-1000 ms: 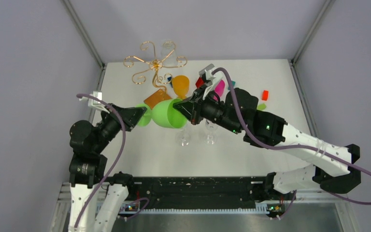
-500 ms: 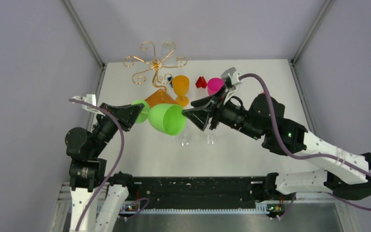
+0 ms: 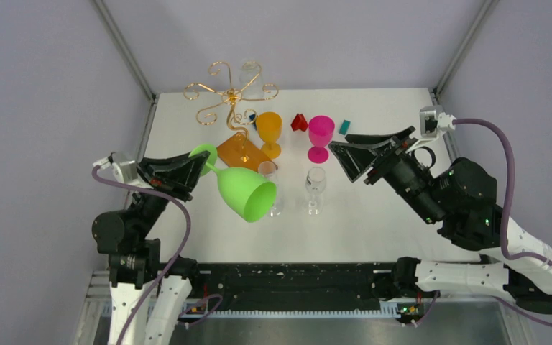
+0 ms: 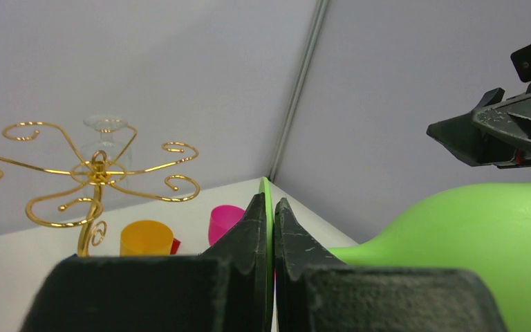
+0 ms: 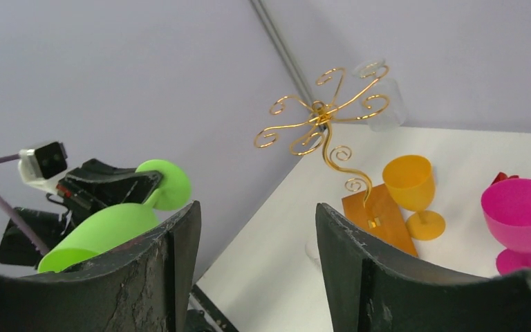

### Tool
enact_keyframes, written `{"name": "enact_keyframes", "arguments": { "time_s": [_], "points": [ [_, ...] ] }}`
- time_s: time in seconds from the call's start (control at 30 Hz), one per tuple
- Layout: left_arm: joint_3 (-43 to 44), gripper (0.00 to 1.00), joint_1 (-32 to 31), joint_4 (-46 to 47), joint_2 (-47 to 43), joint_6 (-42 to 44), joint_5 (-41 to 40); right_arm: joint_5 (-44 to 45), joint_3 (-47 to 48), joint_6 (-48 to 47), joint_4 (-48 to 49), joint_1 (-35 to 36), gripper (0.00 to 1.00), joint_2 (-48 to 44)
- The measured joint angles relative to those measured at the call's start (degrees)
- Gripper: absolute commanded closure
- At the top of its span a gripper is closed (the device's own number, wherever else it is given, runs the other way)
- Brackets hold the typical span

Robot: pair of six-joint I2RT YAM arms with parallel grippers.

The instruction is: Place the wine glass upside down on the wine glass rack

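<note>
Landmark: wine glass rack, gold wire on an orange-brown wooden base, standing left of centre on the far half of the table.

- Left gripper: jaws pinched tight on the thin foot of the green wine glass. The left wrist view shows the foot's edge squeezed between both fingers.
- Green wine glass: held in the air on the near side of the rack, clear of the scroll arms. It lies nearly on its side, foot toward the rack's base, mouth pointing away from the rack toward the near edge. It is not on the rack.
- Right gripper: jaws spread wide with nothing between them, well to the right of the rack and apart from the green glass.
- 1 clear glass hangs bowl-down from a scroll arm on the rack's far side.
- Orange glass stands upright just right of the rack's base; pink glass stands upright further right.
- 2 clear glasses stand upright nearer than the base; the left 1 is partly behind the green bowl.
- Small red piece between the orange and pink glasses; teal block right of the pink glass.
</note>
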Motion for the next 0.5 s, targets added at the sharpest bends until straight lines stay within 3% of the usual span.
{"name": "enact_keyframes", "arguments": {
  "time_s": [0.2, 0.37, 0.5],
  "points": [
    [-0.2, 1.0, 0.0, 3.3, -0.2, 3.0, -0.1, 2.1, 3.9, 1.6, -5.0, 0.0, 0.38, 4.0],
    [-0.2, 1.0, 0.0, 7.4, 0.6, 4.7, 5.6, 1.7, 5.8, 2.5, -8.4, 0.0, 0.37, 7.7],
    [0.5, 1.0, 0.0, 8.0, 0.5, 12.0, 11.7, 0.6, 8.1, 3.5, -11.8, -0.1, 0.37, 10.6]
  ]
}}
